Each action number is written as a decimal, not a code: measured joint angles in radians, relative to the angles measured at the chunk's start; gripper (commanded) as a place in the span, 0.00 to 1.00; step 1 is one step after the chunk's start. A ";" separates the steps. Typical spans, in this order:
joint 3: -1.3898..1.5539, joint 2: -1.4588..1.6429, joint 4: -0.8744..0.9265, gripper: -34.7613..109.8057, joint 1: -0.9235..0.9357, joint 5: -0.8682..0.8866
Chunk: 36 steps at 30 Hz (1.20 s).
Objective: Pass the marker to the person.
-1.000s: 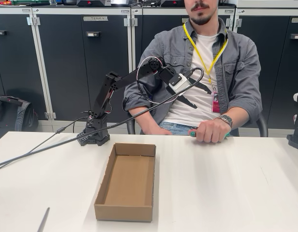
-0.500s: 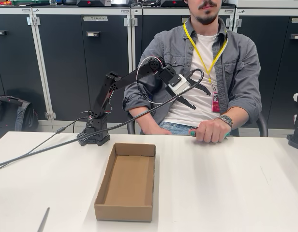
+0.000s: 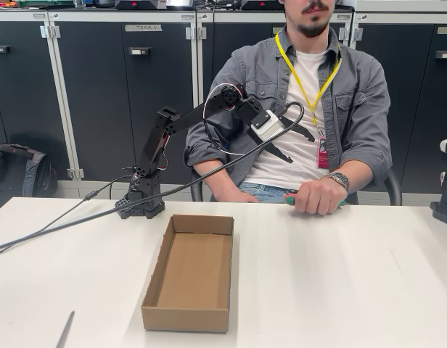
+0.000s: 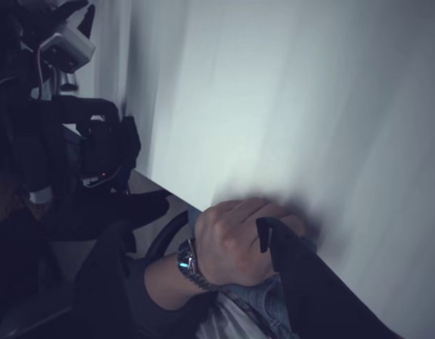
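Green-tipped marker (image 3: 288,201) already gripped in person's hand (image 3: 316,196) at table (image 3: 339,275) edge, gripper (image 3: 296,143) spread empty above it (prob light, rigid, smooth plastic barrel; best pinched mid-body across the width).

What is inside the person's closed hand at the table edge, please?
The hand is closed around the marker; in the fixed view its green ends poke out on both sides. Its middle is covered by the fingers.
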 measured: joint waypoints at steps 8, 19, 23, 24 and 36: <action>0.006 0.000 0.000 0.51 0.000 0.009; 0.012 0.005 0.000 0.51 0.006 0.009; 0.012 0.011 0.000 0.51 0.011 0.009; 0.012 0.011 0.000 0.51 0.011 0.009; 0.012 0.012 0.000 0.51 0.028 0.009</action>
